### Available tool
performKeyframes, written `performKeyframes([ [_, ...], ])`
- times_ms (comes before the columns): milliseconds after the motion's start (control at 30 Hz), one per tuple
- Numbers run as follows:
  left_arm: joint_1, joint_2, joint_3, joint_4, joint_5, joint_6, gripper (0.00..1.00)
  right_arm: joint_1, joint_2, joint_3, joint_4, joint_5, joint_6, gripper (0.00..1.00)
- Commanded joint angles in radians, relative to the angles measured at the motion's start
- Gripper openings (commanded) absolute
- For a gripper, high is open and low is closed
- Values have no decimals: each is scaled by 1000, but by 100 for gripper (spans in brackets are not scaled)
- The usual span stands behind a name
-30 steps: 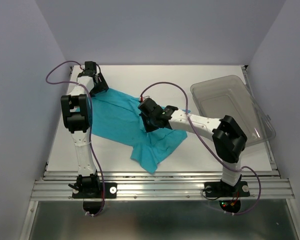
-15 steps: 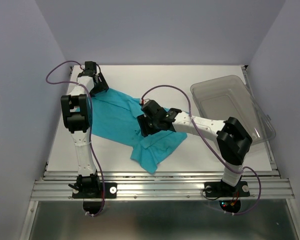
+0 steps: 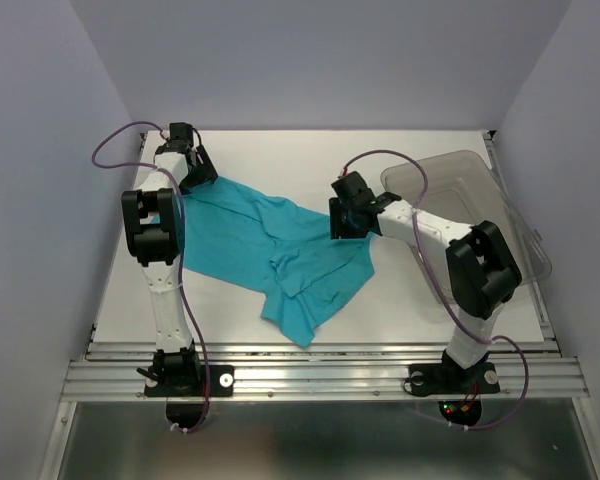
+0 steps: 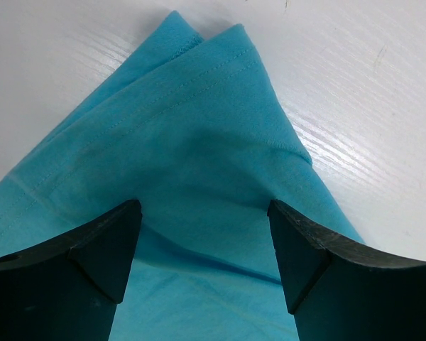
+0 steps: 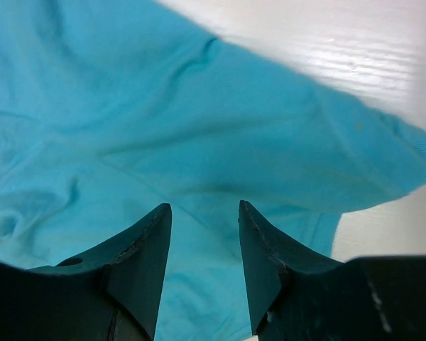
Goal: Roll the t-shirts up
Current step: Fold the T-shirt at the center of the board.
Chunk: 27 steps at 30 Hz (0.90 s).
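Right fingers [image 5: 138, 263] shifted off t-shirt [image 3: 260, 250] centre toward tabletop [image 3: 430, 310] right edge, half-parted, empty. Left fingers [image 4: 99, 249] spread wide, empty. Rolling judged not begun.

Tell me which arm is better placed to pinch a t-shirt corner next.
Left, probably. The left gripper hangs wide open over the far-left corner of the teal t-shirt. The right gripper, jaws narrower, sits over the shirt's right-hand fabric, with no corner between its fingers.

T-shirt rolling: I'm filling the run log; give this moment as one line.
t-shirt: spread out, wrinkled, unrolled | left gripper: open, over far-left corner | right gripper: open, over right side, nothing held
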Motion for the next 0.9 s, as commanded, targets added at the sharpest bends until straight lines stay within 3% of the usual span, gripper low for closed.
performKeyframes([
  [0, 3, -61, 12, -26, 2, 11, 84, -35, 28, 25, 18, 41, 11, 48],
  [367, 30, -38, 9, -49, -42, 16, 84, -95, 162, 45, 38, 162, -13, 47],
  [867, 72, -85, -17, -86, -81, 59, 84, -95, 157, 5, 22, 268, 0, 47],
])
